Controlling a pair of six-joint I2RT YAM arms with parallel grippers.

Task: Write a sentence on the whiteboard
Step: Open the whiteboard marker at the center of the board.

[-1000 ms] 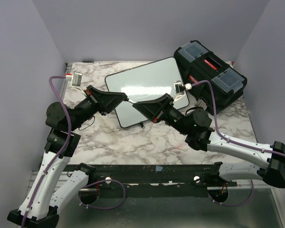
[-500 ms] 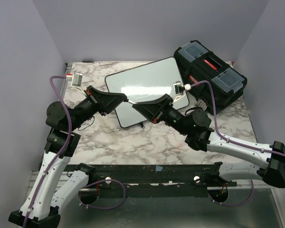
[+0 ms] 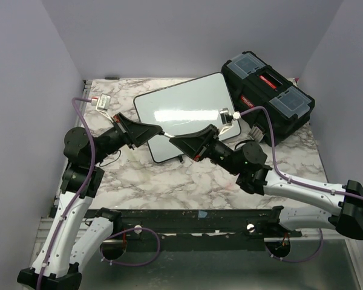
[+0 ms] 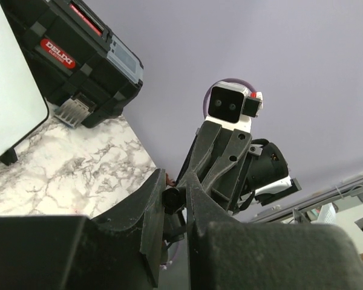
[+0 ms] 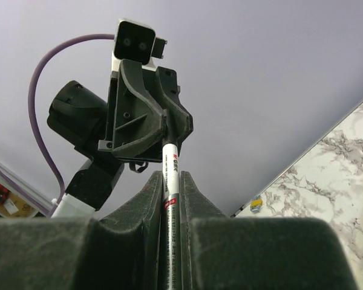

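Note:
The whiteboard (image 3: 184, 109) lies tilted at the table's back centre, its face plain white; the sentence is not in view. Above the board's near-left corner my two grippers meet tip to tip on one marker (image 3: 167, 133). In the right wrist view, my right gripper (image 5: 170, 184) is shut on the marker's white barrel (image 5: 170, 166). My left gripper (image 4: 174, 194) is shut on its black cap end (image 4: 171, 199). In the right wrist view the left gripper (image 5: 168, 134) shows just beyond my own fingers. The whiteboard's edge (image 4: 9, 103) shows at the left of the left wrist view.
A black toolbox (image 3: 267, 96) with a red label stands at the back right, against the whiteboard's right end; the left wrist view shows the toolbox (image 4: 78, 51) too. The marbled table top (image 3: 169, 175) stretches between the board and the arms' bases. Purple walls close in three sides.
Both grippers, still joined on the marker, have shifted slightly toward the near edge. The left arm's upper part has swung a little to the right.

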